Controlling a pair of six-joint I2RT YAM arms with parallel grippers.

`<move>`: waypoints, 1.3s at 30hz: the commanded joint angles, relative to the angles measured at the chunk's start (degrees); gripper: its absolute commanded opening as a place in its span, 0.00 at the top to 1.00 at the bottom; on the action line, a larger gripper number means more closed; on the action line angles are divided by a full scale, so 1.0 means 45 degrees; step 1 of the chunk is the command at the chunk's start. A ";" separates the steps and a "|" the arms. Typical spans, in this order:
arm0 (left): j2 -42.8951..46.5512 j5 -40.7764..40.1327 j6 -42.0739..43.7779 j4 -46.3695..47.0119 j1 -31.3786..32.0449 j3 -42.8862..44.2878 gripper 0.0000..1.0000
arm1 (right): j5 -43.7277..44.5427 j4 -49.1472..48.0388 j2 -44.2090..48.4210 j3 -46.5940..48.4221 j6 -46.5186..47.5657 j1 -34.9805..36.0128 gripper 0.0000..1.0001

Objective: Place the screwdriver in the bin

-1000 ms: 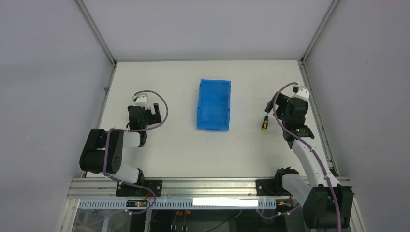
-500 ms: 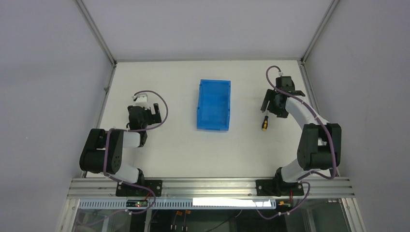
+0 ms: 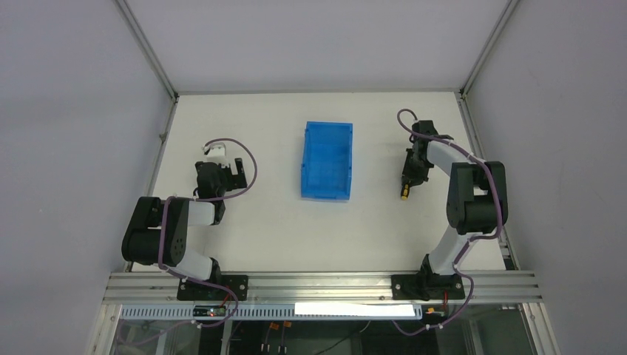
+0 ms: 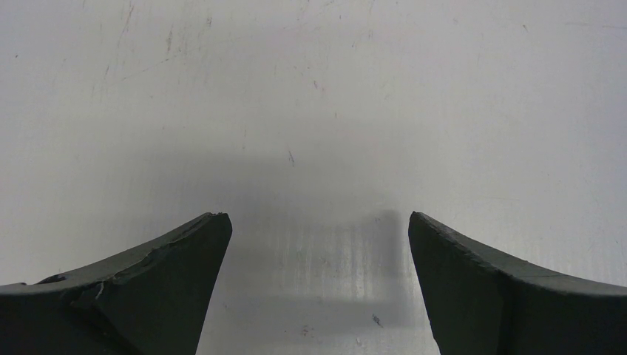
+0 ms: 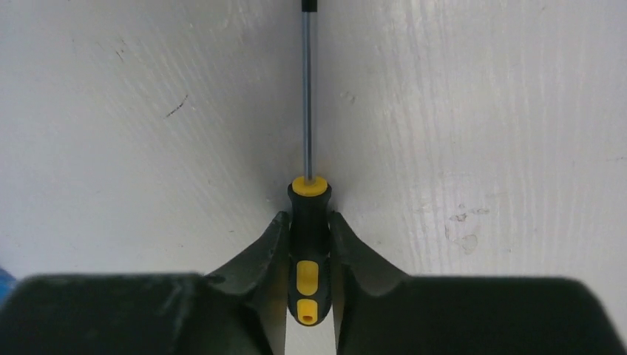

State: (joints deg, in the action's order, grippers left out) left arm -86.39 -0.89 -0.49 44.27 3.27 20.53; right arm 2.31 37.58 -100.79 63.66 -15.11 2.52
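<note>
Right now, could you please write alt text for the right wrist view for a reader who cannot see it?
The right gripper pinches the black-and-yellow handle of a small screwdriver between its two dark fingers. The thin metal shaft points straight away from the camera over a scuffed white table.

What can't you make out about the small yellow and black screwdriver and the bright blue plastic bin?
Top view: the right gripper hides the shaft of the small yellow-and-black screwdriver; handle too small for detail.
Right wrist view: its tip is cut off by the top edge.
Left wrist view: only the left gripper and white table; bright blue plastic bin out of frame.
</note>
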 commanded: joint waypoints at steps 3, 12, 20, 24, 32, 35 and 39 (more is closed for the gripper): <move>0.0016 0.0248 -0.0084 0.0498 -0.0096 0.0261 0.00 | 0.0327 0.0412 0.0261 0.0430 0.0107 0.0328 1.00; 0.0011 0.0253 -0.0086 0.0494 -0.0101 0.0261 0.00 | 0.0360 0.3163 0.2997 0.2715 0.0435 0.0651 1.00; 0.0018 0.0256 -0.0086 0.0495 -0.0101 0.0261 0.00 | -0.0237 0.5316 0.3865 0.5872 -0.0238 0.0993 1.00; 0.0012 0.0254 -0.0096 0.0494 -0.0101 0.0261 0.00 | -0.0943 0.5120 0.4046 0.7002 -0.0916 0.1775 1.00; 0.0023 0.0254 -0.0084 0.0496 -0.0101 0.0261 0.00 | -0.0793 0.2528 0.3490 0.7435 -0.2404 0.5094 1.00; 0.0019 0.0253 -0.0087 0.0494 -0.0101 0.0261 0.00 | -0.0406 0.1582 0.2846 0.7465 -0.2712 0.6252 1.00; 0.0023 0.0253 -0.0085 0.0494 -0.0091 0.0261 0.00 | 0.0092 0.1024 0.1568 0.7680 -0.2766 0.7217 1.00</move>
State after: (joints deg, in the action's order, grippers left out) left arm -86.39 -0.89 -0.49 44.27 3.27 20.53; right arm 0.08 48.51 -89.06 95.61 -25.30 32.14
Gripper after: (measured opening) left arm 0.996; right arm 0.152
